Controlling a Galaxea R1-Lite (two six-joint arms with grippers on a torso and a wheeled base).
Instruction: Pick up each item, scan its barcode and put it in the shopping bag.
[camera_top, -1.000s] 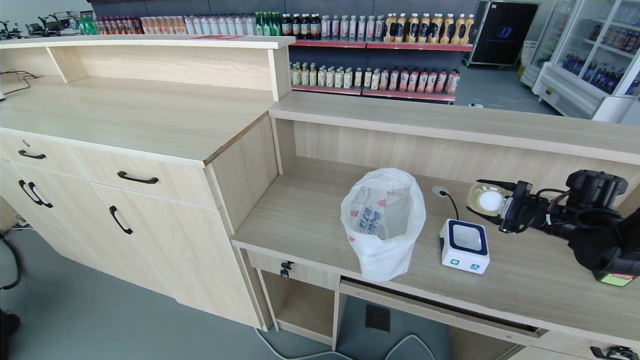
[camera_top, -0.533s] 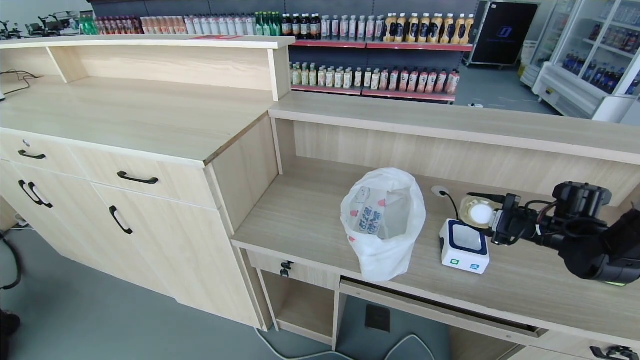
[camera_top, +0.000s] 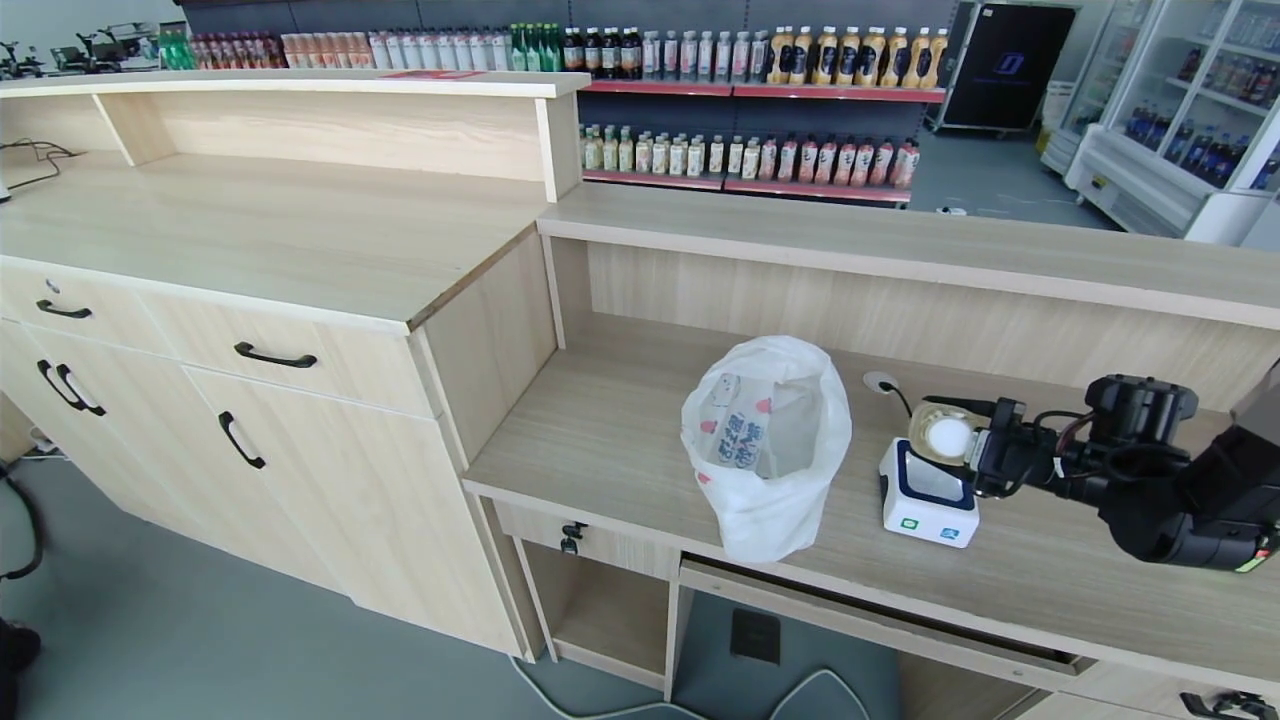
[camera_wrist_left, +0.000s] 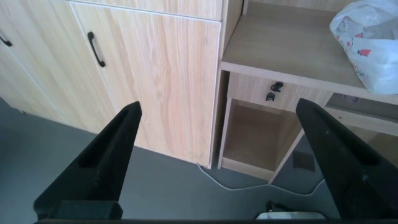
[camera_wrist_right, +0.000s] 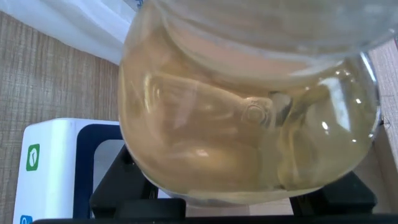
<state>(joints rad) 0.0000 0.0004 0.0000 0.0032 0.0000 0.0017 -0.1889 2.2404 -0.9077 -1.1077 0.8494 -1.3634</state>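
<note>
A clear bottle (camera_top: 938, 432) of pale yellow liquid with a white cap is upright in my right gripper (camera_top: 962, 440), which is shut on it. It hangs just over the far edge of the white barcode scanner (camera_top: 928, 495) on the desk. In the right wrist view the bottle (camera_wrist_right: 249, 112) looms large, with the scanner (camera_wrist_right: 56, 162) beneath it. The white shopping bag (camera_top: 770, 445) stands open to the scanner's left, with a printed pack inside. My left gripper (camera_wrist_left: 217, 162) is open and empty, low in front of the cabinet, with the shopping bag (camera_wrist_left: 370, 34) far off.
The wooden desk (camera_top: 620, 430) has a raised back ledge and a taller cabinet (camera_top: 300, 360) on its left. A black cable runs from a grommet (camera_top: 880, 381) to the scanner. Drink shelves stand behind the counter.
My right gripper has carried the bottle left and down, from beside the scanner's far right to just over it. The bag and scanner have stayed put.
</note>
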